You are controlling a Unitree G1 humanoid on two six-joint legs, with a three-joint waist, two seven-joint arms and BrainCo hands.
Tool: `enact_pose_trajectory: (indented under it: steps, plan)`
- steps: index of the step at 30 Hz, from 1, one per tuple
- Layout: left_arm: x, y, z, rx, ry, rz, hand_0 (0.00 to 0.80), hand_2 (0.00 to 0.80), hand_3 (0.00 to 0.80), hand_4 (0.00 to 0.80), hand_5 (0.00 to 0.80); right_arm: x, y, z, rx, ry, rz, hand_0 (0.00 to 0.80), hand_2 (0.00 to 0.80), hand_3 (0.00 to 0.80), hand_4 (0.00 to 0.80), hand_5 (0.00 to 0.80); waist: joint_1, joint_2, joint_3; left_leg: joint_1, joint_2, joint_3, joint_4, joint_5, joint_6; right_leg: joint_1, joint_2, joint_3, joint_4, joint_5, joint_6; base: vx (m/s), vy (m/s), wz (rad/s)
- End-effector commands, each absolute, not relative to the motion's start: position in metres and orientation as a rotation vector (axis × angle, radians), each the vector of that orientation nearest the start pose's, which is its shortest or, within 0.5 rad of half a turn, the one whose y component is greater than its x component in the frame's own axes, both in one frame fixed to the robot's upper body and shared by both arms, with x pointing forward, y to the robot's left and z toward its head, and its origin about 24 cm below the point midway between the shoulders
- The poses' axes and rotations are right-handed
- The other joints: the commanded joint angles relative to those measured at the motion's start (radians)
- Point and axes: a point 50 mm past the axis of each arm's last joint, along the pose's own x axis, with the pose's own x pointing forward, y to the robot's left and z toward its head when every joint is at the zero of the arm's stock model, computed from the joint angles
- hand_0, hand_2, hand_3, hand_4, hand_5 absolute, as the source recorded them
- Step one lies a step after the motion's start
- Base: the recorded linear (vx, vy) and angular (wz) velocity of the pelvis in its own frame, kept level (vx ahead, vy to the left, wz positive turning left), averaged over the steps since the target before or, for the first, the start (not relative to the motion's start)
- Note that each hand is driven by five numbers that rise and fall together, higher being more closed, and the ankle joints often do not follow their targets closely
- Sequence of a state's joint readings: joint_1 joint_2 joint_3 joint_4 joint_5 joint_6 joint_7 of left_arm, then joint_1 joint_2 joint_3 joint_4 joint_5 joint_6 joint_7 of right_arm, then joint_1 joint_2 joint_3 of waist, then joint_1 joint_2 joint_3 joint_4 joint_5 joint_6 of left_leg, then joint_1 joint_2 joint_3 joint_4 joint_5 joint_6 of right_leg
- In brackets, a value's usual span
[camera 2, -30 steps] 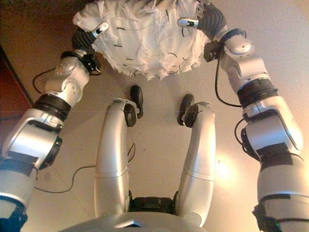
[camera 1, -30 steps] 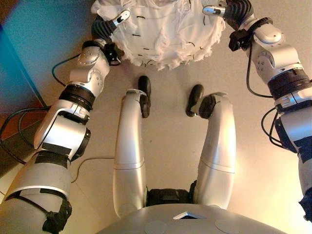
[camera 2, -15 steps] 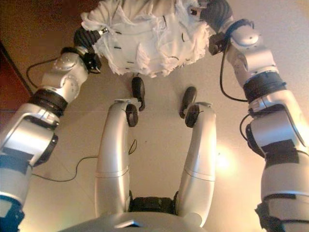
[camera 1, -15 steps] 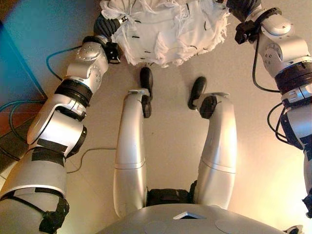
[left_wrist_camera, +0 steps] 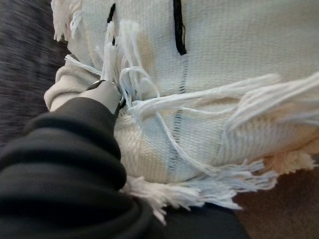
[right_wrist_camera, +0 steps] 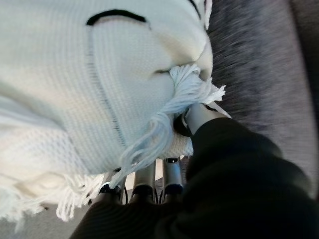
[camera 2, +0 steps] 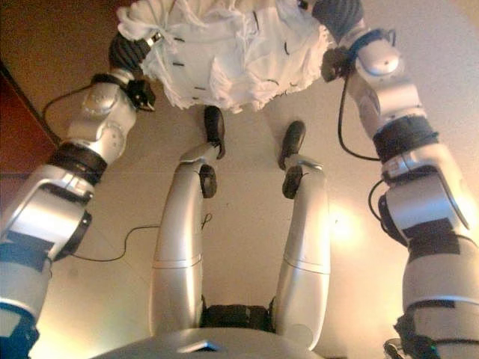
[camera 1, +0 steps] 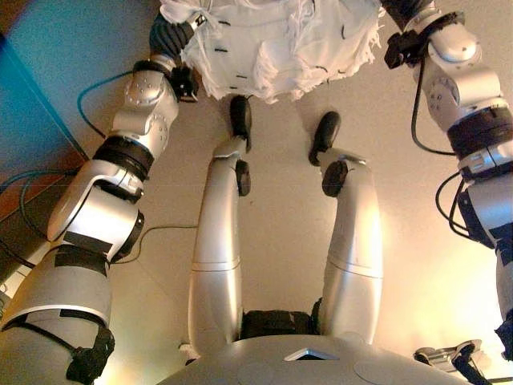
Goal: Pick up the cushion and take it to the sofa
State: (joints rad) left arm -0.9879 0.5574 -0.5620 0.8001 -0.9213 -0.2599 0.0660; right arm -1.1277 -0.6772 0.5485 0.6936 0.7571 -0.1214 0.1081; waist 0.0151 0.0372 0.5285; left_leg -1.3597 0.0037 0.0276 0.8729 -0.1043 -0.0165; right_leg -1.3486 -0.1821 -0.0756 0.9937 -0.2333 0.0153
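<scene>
A white knitted cushion (camera 1: 280, 40) with fringed edges and short black dashes hangs between both hands at the top of the eye views, above the floor. My left hand (camera 1: 172, 32) grips its left edge; in the left wrist view its thumb (left_wrist_camera: 104, 92) digs into the fringe of the cushion (left_wrist_camera: 224, 74). On the opposite edge is my right hand (camera 2: 333, 15). The right wrist view shows its fingers (right_wrist_camera: 144, 181) under the cushion (right_wrist_camera: 75, 74) and its thumb pressed into the side. Dark grey sofa-like fabric (right_wrist_camera: 259, 59) lies just behind the cushion.
Beige floor spreads below the cushion. A dark blue-tinted wall or panel (camera 1: 32, 96) runs along the left. A small metal object (camera 1: 445, 355) lies on the floor at the lower right. The dark grey fabric (left_wrist_camera: 25, 50) also shows past the left hand.
Both hands have closed on the cushion near the top edge of the eye views, where the hands are now partly cut off.
</scene>
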Motion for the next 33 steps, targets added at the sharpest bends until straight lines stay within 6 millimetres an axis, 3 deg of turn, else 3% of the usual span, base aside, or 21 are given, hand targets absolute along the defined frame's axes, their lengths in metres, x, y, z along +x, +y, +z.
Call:
enact_pose_trajectory:
  steps: [1,7,10,11,12,15,19,26,33]
  plan:
    - [0.378,0.123,0.217,-0.187,-0.495,-0.390,0.800,0.800,0.800,0.800,0.800,0.373,-0.129,0.260,-0.155,-0.512,0.517,0.800,0.800,0.800,0.800,0.800,-0.014,0.047,-0.008,0.059,0.001,0.051,0.046,-0.019,-0.048,0.064,0.043,0.005,0.021,0.108,0.048,0.012,-0.065,-0.08]
    - [0.348,0.125,0.188,-0.197,-0.482,-0.409,0.800,0.800,0.800,0.800,0.800,0.346,-0.130,0.220,-0.135,-0.519,0.544,0.800,0.800,0.800,0.800,0.800,-0.015,0.036,-0.008,0.170,0.014,0.043,0.052,-0.029,-0.042,0.154,0.031,0.003,0.032,0.104,0.062,0.007,-0.059,0.01]
    - [0.337,0.124,0.179,-0.189,-0.474,-0.410,0.800,0.800,0.800,0.800,0.800,0.334,-0.127,0.208,-0.127,-0.525,0.557,0.800,0.800,0.800,0.800,0.800,-0.015,0.032,-0.008,0.289,0.017,0.036,-0.034,-0.008,-0.038,0.267,0.024,0.001,-0.039,0.108,0.067,0.017,-0.042,0.00]
    - [0.332,0.125,0.174,-0.200,-0.465,-0.414,0.800,0.800,0.800,0.800,0.800,0.328,-0.128,0.203,-0.119,-0.524,0.562,0.800,0.800,0.800,0.800,0.800,-0.015,0.029,-0.008,0.355,0.017,0.033,-0.090,0.008,-0.036,0.334,0.021,-0.003,-0.092,0.116,0.068,-0.051,-0.041,0.01]
    - [0.328,0.127,0.170,-0.217,-0.460,-0.416,0.800,0.800,0.800,0.800,0.800,0.323,-0.128,0.200,-0.109,-0.528,0.564,0.800,0.800,0.800,0.800,0.800,-0.012,0.028,-0.008,0.407,0.017,0.035,-0.163,0.062,-0.028,0.385,0.021,-0.016,-0.163,0.161,0.063,-0.043,-0.044,0.01]
    - [0.316,0.127,0.157,-0.256,-0.424,-0.432,0.800,0.800,0.800,0.800,0.800,0.310,-0.129,0.187,-0.090,-0.523,0.551,0.800,0.800,0.800,0.800,0.800,-0.007,0.019,-0.017,0.578,0.005,0.032,-0.290,0.094,-0.023,0.553,0.021,-0.045,-0.292,0.180,0.065,0.065,-0.063,0.02]
    - [0.295,0.136,0.136,-0.288,-0.369,-0.440,0.800,0.800,0.800,0.800,0.800,0.293,-0.145,0.168,-0.054,-0.495,0.507,0.800,0.800,0.800,0.800,0.800,0.005,-0.001,-0.101,0.754,-0.015,0.029,-0.438,0.123,-0.013,0.753,0.025,-0.083,-0.470,0.196,0.057,0.160,-0.072,0.06]
    - [0.274,0.149,0.140,-0.291,-0.462,-0.397,0.800,0.800,0.800,0.800,0.800,0.271,-0.158,0.168,-0.056,-0.559,0.486,0.800,0.800,0.800,0.800,0.800,0.015,-0.010,-0.203,0.953,-0.024,0.021,-0.616,0.172,-0.004,0.965,0.035,-0.111,-0.647,0.219,0.058,0.033,-0.060,-0.01]
    - [0.248,0.159,0.135,-0.340,-0.499,-0.346,0.800,0.800,0.800,0.800,0.800,0.241,-0.161,0.161,-0.026,-0.610,0.463,0.800,0.800,0.800,0.800,0.800,0.029,-0.027,-0.372,1.208,0.006,-0.008,-0.829,0.207,-0.020,1.245,0.051,-0.135,-0.869,0.249,0.066,0.170,-0.080,-0.04]
